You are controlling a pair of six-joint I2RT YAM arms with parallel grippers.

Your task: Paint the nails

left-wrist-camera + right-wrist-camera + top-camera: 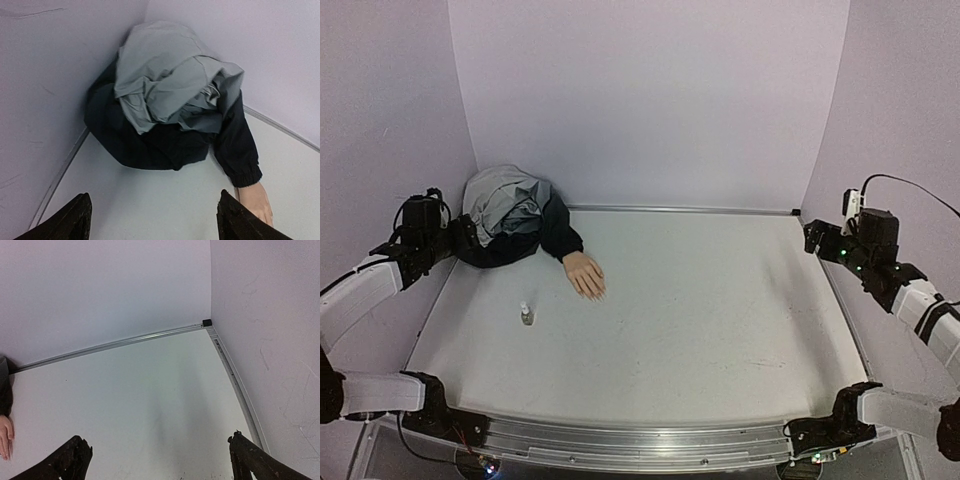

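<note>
Top view: a white rectangular surface [720, 320] closed in on three sides by pale lilac walls [650, 100]; a thin metal rail [680, 209] runs along the far edge, a wider ribbed metal rail [640, 445] along the near edge between the two arm bases. A crumpled grey-and-black jacket [505, 225] fills the far left corner against both walls; its dark sleeve [560, 238] reaches out towards the middle. A pale peach mannequin hand [586, 273] emerges from the cuff and lies flat on the surface; its fingers slant towards the near right. The nails [598, 294] sit at those fingertips in the far left part of the surface; they are too small to make out singly. A small clear bottle with a white cap [527, 314] stands upright, near the hand but apart from it, on its near left side. The left claw [458, 238] sits at the left edge just beside the jacket; whether they touch cannot be judged. Its fingers are spread wide around nothing; the left wrist view shows jacket and sleeve beyond them. The right claw [817, 240] sits at the far right edge by the wall, likewise spread around nothing, well apart from the hand; the width of white surface lies between them. A small black corner piece [206, 322] marks the meeting of the far and right rails.
</note>
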